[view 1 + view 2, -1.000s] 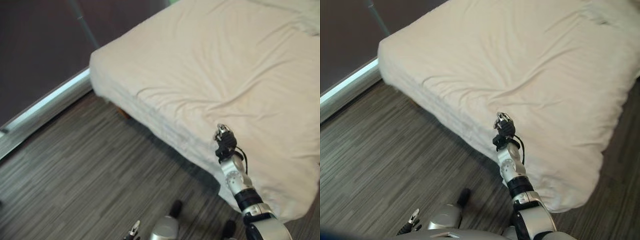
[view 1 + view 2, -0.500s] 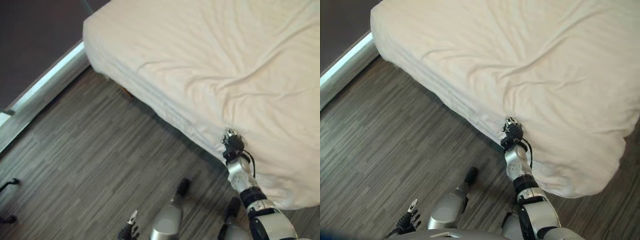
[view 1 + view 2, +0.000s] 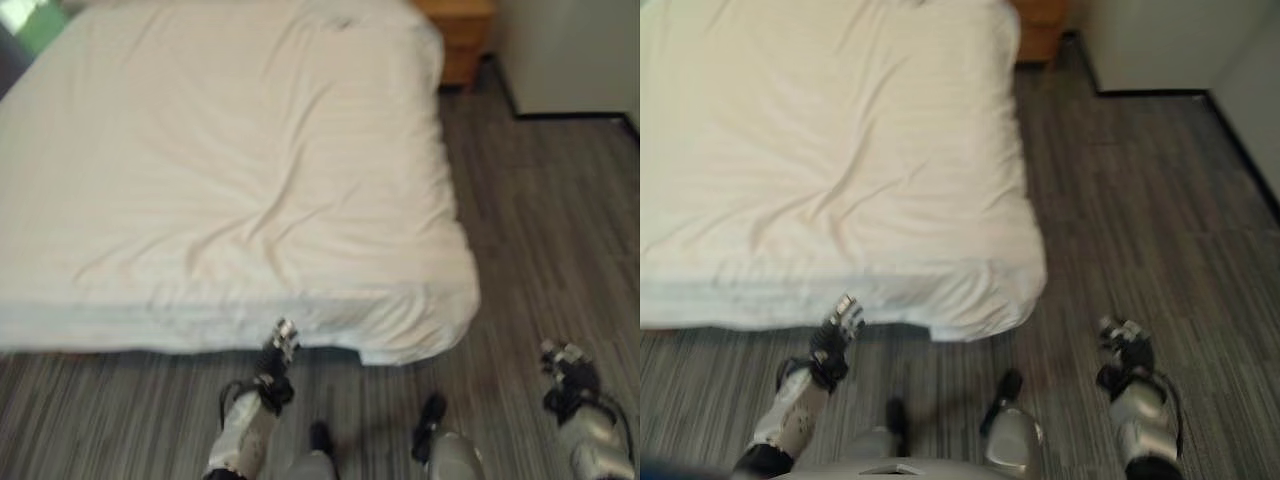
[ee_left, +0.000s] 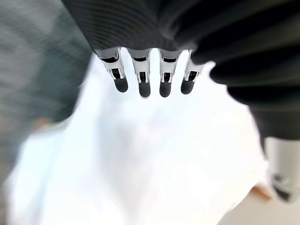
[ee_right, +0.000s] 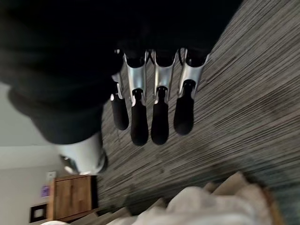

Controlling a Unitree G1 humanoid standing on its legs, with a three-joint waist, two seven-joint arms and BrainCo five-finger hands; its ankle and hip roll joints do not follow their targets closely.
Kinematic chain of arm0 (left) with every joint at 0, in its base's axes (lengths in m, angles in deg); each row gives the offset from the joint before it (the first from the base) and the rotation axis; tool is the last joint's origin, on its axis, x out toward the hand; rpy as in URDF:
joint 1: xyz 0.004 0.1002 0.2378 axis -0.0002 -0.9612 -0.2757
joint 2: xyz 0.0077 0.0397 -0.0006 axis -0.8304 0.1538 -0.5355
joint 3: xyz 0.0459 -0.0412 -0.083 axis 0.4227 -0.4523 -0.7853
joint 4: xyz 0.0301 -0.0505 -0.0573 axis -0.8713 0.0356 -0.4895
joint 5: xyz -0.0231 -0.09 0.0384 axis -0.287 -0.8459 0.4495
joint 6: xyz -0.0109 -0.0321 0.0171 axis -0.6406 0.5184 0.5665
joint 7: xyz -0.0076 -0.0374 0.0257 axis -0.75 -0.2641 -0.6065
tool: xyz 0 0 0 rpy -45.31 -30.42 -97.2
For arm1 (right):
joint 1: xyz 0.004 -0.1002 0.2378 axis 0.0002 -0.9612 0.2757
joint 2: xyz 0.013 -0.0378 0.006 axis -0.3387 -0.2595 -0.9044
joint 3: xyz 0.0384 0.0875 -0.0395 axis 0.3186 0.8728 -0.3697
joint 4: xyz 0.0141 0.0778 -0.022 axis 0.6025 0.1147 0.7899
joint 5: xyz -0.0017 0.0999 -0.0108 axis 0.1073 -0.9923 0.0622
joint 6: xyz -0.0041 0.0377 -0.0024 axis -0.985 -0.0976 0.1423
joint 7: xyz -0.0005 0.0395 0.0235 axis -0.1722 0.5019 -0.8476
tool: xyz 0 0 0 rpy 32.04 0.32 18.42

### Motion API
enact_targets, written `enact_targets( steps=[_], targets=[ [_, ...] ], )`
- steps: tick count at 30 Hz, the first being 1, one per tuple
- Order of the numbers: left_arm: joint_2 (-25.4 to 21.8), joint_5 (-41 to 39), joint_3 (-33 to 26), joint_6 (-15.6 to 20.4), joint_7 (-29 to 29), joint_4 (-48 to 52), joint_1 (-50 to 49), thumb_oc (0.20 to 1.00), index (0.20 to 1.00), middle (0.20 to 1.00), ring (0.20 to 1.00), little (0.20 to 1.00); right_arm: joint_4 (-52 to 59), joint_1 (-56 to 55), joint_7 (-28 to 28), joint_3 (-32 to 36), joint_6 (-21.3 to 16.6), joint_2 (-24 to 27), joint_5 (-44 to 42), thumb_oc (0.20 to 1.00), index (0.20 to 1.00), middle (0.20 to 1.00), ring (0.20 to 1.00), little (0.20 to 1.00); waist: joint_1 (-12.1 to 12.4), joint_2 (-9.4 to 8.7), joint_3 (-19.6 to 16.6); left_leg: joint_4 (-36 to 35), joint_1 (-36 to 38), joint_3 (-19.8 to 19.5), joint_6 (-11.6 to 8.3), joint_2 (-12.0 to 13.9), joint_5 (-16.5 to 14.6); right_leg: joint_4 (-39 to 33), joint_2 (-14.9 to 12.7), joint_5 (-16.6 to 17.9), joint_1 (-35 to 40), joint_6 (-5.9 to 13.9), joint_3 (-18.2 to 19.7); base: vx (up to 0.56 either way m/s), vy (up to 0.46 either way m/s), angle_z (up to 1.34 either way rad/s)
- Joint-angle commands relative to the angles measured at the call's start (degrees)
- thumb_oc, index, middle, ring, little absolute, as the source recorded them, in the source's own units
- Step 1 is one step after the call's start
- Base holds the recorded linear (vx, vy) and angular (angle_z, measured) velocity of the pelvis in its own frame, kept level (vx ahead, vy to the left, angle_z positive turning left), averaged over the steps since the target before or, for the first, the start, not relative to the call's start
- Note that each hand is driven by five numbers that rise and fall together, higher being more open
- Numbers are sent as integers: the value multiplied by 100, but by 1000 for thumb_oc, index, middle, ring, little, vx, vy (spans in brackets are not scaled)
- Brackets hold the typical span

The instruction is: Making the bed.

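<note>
No legible text, labels, numbers or signs.
A small purple object on top of the wooden nightstand and a small plate low on the wall beside it are too blurred to read; the bed cover is plain and bears no print.

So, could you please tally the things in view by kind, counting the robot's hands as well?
Beds with a cream cover: 1, the bed.
Wooden bedside cabinets: 1, the cabinet at the bed's far corner.
Robot hands: 2, the left hand by the bed's near edge and the right hand over the floor, the left with straight fingers, the right with fingers still mostly curled, both holding nothing.
Total: 4.
</note>
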Motion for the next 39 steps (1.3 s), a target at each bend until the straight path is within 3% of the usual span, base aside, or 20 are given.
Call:
enact_targets(
  steps=[1,6,7,9,10,11,13,18,19,20,21,23,25,27,28,31,34,35,36,39],
  targets=[
    [-206,492,-106,126,115,78,99,1000,1000,1000,1000,1000,366,143,-176,-60,-117,-46,653,1000,1000,1000,1000,1000,246,-166,-99,-13,-414,-139,449,-626,-231,-582,305,-879,896,349,538,151,-312,-173],
    [1,546,415,210,-33,306,292,1000,1000,1000,1000,1000,421,8,-321,-675,-103,-193,923,1000,1000,1000,1000,1000,157,-160,-20,1252,-422,-106,282,-302,-382,-1092,637,-901,1293,147,1187,144,-295,-109],
    [46,562,572,310,-258,396,581,1000,1000,1000,1000,1000,416,85,-271,-897,-76,-155,1047,1000,1000,1000,1000,1000,203,-207,78,2213,-725,-459,155,25,160,-1311,805,-967,1503,10,1440,121,-318,-53],
    [50,564,574,314,-268,386,606,1000,1000,1000,1000,1000,412,103,-266,-891,-74,-157,1050,1000,1000,1000,1000,1000,202,-176,101,2340,-787,-501,101,100,127,-1342,870,-963,1522,-27,1434,2,-154,-61],
    [97,413,683,348,-345,461,717,1000,1000,1000,1000,1000,410,162,-257,-1011,-47,-119,1050,1000,1000,1000,1000,1000,315,-240,197,2725,-1081,-931,139,69,537,-1390,882,-884,1489,-136,1563,-31,-137,-131],
    [150,219,802,380,-370,660,773,1000,1000,1000,1000,1000,393,181,-237,-1166,-22,-22,1222,1000,1000,1000,1000,1000,484,-336,245,3049,-1413,-2038,249,-359,534,-1396,838,-880,1433,-133,1902,-19,-157,-148],
    [235,-5,969,381,-318,847,783,1000,1000,1000,1000,1000,300,275,-241,-1349,3,58,1477,1000,1000,1000,1000,1000,628,-354,295,3271,-1514,-2911,321,-821,378,-1364,929,-861,1409,-114,2444,47,-57,-159],
    [234,-5,969,381,-318,847,783,1000,1000,1000,1000,1000,300,275,-241,-1350,3,58,1477,1000,1000,1000,1000,1000,626,-356,292,3268,-1517,-2912,321,-823,381,-1363,927,-862,1405,-114,2443,53,14,-67],
    [393,-722,1344,234,-74,931,792,1000,1000,1000,1000,1000,27,791,-370,-1730,52,86,1422,1000,1000,1000,1000,1000,876,-227,243,2622,-1311,-4086,370,-1206,273,-1454,1182,-904,1489,-101,3267,346,111,-32],
    [379,-919,1495,188,54,1040,741,1000,1000,1000,1000,1000,-75,939,-437,-1886,91,58,1398,1000,1000,1000,1000,1000,966,-243,230,2454,-1336,-4605,308,-1655,169,-1454,1213,-876,1465,-86,3565,347,112,-126],
    [376,-921,1495,187,55,1042,740,1000,1000,1000,1000,1000,-77,941,-437,-1886,90,56,1397,1000,1000,1000,1000,1000,965,-243,232,2468,-1339,-4605,310,-1659,160,-1454,1213,-880,1468,-84,3564,128,42,-198],
    [335,-1104,1630,138,236,1201,649,1000,1000,1000,1000,1000,-122,1076,-490,-1977,84,48,1342,1000,1000,1000,1000,1000,1072,-230,329,2447,-1629,-4785,240,-2076,56,-1454,1233,-900,1480,-36,3792,77,36,-199],
    [278,-1047,1672,144,285,1343,586,1000,1000,1000,1000,1000,-89,1095,-511,-1981,77,79,1342,1000,1000,1000,1000,1000,1110,-204,382,2373,-1813,-4610,257,-2181,-13,-1454,1242,-919,1515,-7,3875,72,57,-90],
    [242,-883,1696,170,287,1372,586,1000,1000,1000,1000,1000,3,1052,-506,-1934,26,170,1380,1000,1000,1000,1000,1000,1125,-155,386,2019,-1897,-4142,310,-2091,-101,-1454,1269,-993,1565,6,3863,79,73,-44],
    [243,-882,1698,170,286,1373,584,1000,1000,1000,1000,1000,6,1049,-506,-1932,27,171,1380,1000,1000,1000,1000,1000,1140,-156,389,2011,-1888,-4128,312,-2088,-101,-1454,1267,-994,1569,7,3877,150,102,-54],
    [195,-503,1635,267,99,1285,700,1000,1000,1000,1000,1000,155,952,-505,-1889,-43,281,1411,1000,1000,1000,1000,1000,1103,-128,309,1212,-1823,-3684,373,-1834,91,-1454,1346,-1104,1684,-22,3848,207,116,33],
    [173,59,1588,389,-218,1207,936,1000,1000,1000,1000,1000,363,755,-372,-1765,-87,287,1490,1000,1000,1000,1000,1000,992,-105,242,355,-1878,-2639,450,-1498,562,-1454,1379,-1420,2001,-71,3533,237,136,18],
    [173,59,1588,389,-218,1207,936,1000,1000,1000,1000,1000,363,755,-372,-1765,-87,287,1490,1000,1000,1000,1000,1000,992,-105,244,353,-1875,-2638,450,-1499,562,-1454,1379,-1420,2003,-71,3533,273,157,62],
    [173,157,1504,432,-317,1172,954,1000,1000,1000,1000,1000,404,704,-327,-1775,-54,213,1604,1000,1000,1000,1000,1000,962,-156,179,105,-1779,-2211,491,-1427,613,-1454,1307,-1514,2176,14,3353,319,184,43],
    [77,193,1361,421,-371,1168,913,1000,1000,1000,1000,1000,475,524,-380,-1727,46,56,1832,1000,1000,1000,1000,1000,872,-359,-21,-31,-1658,-2081,648,-1530,551,-1303,1101,-1493,2342,177,3192,376,194,28]
  ],
)
